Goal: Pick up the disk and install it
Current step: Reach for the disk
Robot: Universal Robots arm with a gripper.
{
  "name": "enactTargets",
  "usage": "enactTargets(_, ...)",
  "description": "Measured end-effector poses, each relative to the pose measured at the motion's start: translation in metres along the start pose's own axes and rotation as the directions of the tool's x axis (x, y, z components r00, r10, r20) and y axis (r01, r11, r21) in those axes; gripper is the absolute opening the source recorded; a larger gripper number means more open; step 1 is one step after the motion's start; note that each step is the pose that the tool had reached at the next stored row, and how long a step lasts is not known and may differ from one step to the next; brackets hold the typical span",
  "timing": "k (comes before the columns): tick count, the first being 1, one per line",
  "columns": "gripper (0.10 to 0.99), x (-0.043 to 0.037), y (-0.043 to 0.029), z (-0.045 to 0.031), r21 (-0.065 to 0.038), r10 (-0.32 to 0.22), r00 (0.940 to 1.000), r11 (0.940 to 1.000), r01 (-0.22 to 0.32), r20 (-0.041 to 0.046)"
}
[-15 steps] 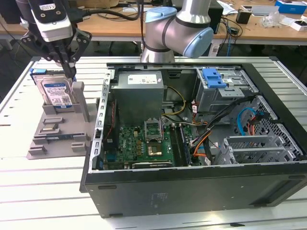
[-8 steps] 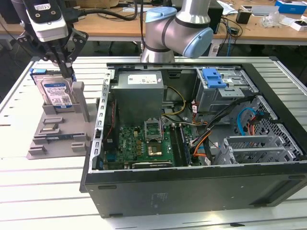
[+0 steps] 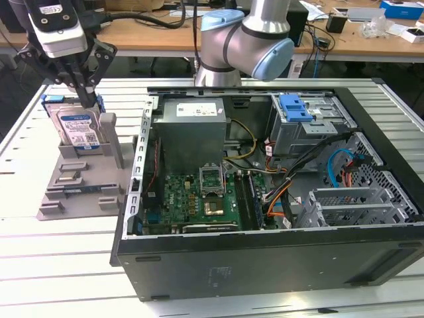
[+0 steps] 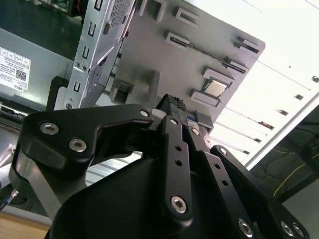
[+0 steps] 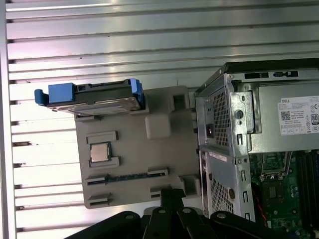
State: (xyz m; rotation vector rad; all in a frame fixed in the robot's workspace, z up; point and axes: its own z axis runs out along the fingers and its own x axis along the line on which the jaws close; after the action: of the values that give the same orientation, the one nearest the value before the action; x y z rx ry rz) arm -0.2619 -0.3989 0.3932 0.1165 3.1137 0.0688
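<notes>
The disk [image 3: 76, 129] stands upright on its edge in a grey plastic stand [image 3: 73, 192] to the exterior view's left of the open computer case [image 3: 265, 255]. Its white-and-blue label faces forward and blue rails run along its sides. My gripper [image 3: 85, 98] hangs just above the disk's top edge with its fingers drawn together and nothing between them. In the first wrist view the disk [image 5: 92, 97] sits at the far end of the stand [image 5: 134, 149], apart from the gripper [image 5: 172, 195]. In the second wrist view the shut gripper [image 4: 175, 103] hovers over the stand [image 4: 149, 45].
Inside the case, a grey metal drive cage [image 3: 318, 126] with a blue latch [image 3: 295, 107] sits at the back right, with cables beside it. A processor chip [image 5: 99, 153] lies on the stand. The arm's base [image 3: 238, 40] stands behind the case, and a cluttered desk lies beyond.
</notes>
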Motion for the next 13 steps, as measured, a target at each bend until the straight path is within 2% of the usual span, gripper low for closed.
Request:
enactTargets(5, 0.106, 0.0091, -0.0007, -0.0002, 0.000, 0.000, 1.0000, 1.0000, 0.000, 0.0000)
enactTargets(13, 0.106, 0.0164, -0.0012, -0.0004, 0.000, 0.000, 1.0000, 1.0000, 0.000, 0.0000)
